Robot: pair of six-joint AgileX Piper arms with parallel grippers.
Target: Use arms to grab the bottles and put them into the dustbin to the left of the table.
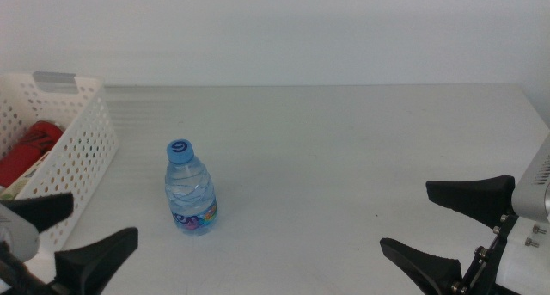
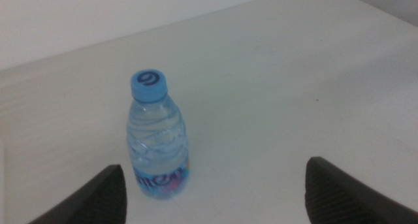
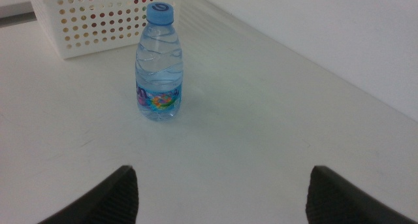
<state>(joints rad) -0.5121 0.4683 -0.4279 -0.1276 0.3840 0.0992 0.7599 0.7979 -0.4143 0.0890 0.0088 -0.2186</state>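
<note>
A small clear water bottle (image 1: 191, 190) with a blue cap is seen standing upright on the white table (image 1: 344, 149), toward its left half and just beside the white perforated dustbin (image 1: 73, 157), which is set at the table's left edge. Inside the dustbin a red can (image 1: 30, 149) is visible (only part of it shows above the wall); a pale object beside it cannot be identified. The left end effector (image 1: 64, 235) is held raised at the near left corner, its dark jaws spread wide and nothing gripped between them; in its wrist view the bottle (image 2: 155, 136) is framed ahead of the jaws, apart from both. The right end effector (image 1: 447, 230) is held at the near right side, well apart from the bottle, jaws likewise spread and empty.
</note>
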